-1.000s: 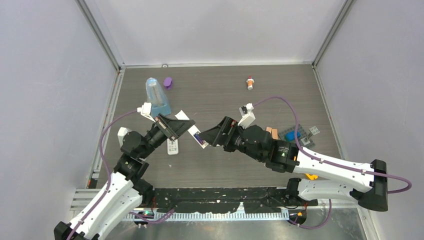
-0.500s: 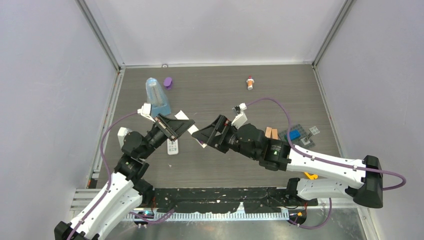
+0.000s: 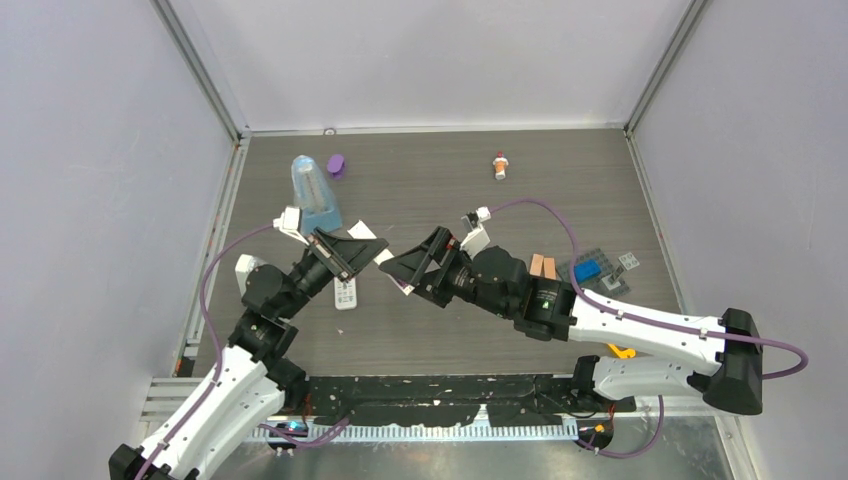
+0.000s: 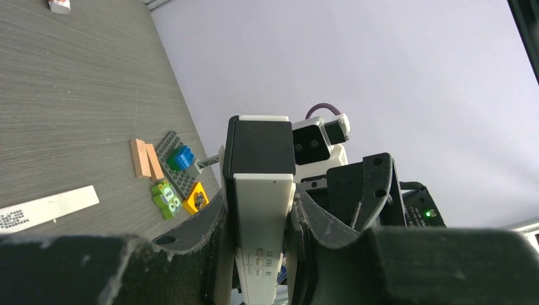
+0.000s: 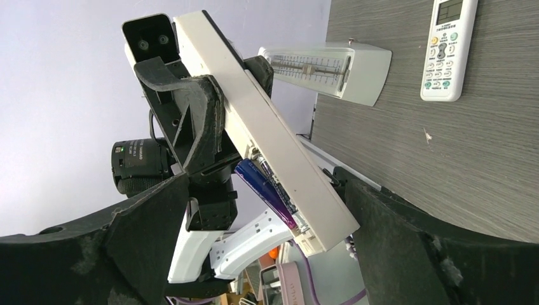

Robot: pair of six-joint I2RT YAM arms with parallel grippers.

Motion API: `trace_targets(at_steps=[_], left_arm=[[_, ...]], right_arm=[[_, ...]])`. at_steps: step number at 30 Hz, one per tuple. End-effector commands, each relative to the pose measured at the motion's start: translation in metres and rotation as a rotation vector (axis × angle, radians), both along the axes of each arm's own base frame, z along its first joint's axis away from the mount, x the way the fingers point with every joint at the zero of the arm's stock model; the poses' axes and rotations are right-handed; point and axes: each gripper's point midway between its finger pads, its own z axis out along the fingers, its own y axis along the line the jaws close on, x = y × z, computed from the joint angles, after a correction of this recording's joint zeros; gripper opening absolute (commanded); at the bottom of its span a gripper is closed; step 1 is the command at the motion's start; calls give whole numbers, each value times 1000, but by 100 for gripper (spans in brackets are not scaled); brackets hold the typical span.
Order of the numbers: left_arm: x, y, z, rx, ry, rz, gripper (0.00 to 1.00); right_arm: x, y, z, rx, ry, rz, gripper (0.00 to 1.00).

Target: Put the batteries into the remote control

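Observation:
My left gripper (image 3: 372, 255) is shut on a slim white bar with a black tip (image 4: 257, 149) and holds it tilted above the table. The bar's lower end has an open battery bay. A purple battery (image 5: 264, 190) sits slanted in the bay, with a dark one beside it. My right gripper (image 5: 270, 190) is open, with one jaw on each side of the bar's lower end (image 5: 318, 216), not touching it. It also shows in the top view (image 3: 405, 272). The remote control with screen and buttons (image 5: 448, 47) lies on the table under my left arm (image 3: 345, 293). The other batteries are out of view.
A clear metronome-like case (image 3: 312, 190) and a purple cap (image 3: 336, 165) stand at the back left. A red-and-white little bottle (image 3: 500, 165) lies at the back. Wooden blocks (image 3: 543, 265) and toy bricks (image 3: 590, 270) lie at the right. A white printed strip (image 4: 47, 206) lies on the table.
My right gripper has moved left towards the held bar, and its open jaws now straddle the bar's lower end. The left arm has not moved.

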Motion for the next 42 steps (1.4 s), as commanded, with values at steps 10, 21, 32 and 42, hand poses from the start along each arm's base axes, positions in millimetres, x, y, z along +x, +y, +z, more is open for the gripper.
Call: trace_targets(at_steps=[10, 21, 32, 42], left_arm=[[-7, 1, 17, -23, -92, -15, 0], [-8, 1, 16, -20, -91, -19, 0], [-8, 3, 16, -27, -81, -7, 0], [-6, 5, 13, -21, -74, 13, 0]], right_arm=[[7, 4, 20, 94, 21, -2, 82], [9, 8, 14, 74, 34, 16, 67], [7, 13, 9, 73, 42, 43, 44], [9, 1, 16, 87, 3, 15, 74]])
